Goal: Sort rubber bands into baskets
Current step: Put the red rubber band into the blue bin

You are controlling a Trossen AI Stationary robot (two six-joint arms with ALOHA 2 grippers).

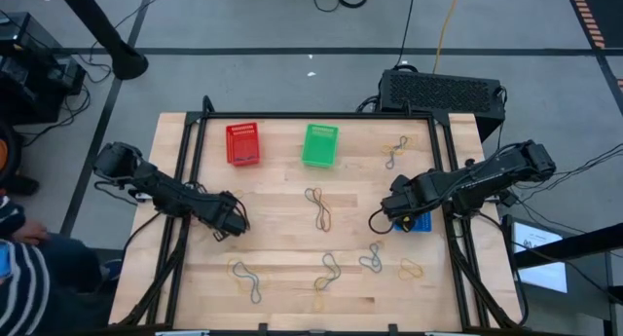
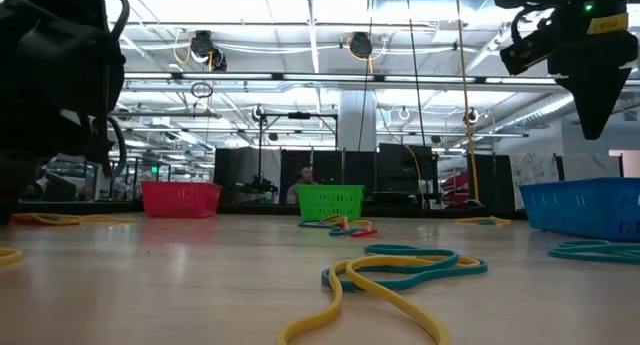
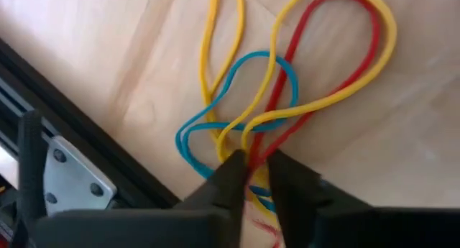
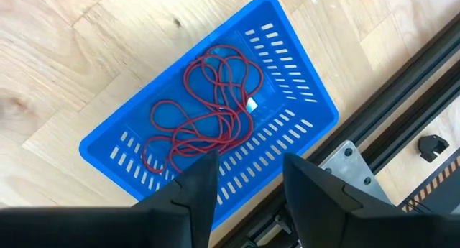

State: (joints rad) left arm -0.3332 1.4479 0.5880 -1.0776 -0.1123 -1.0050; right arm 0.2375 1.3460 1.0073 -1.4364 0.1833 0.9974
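Gripping tangled rubber bands [image 3: 287, 83], left tool [image 3: 257, 177]; right tool [image 4: 246, 177] partly open above blue basket [image 4: 302, 68].

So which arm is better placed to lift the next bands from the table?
The left arm. Its claw is nearly closed around a tangle of yellow, blue and red rubber bands, apparently pinching them. The right claw hangs open above the blue basket, holding nothing.

A black box [image 1: 441, 89] sits beyond the wooden table [image 1: 282, 195].
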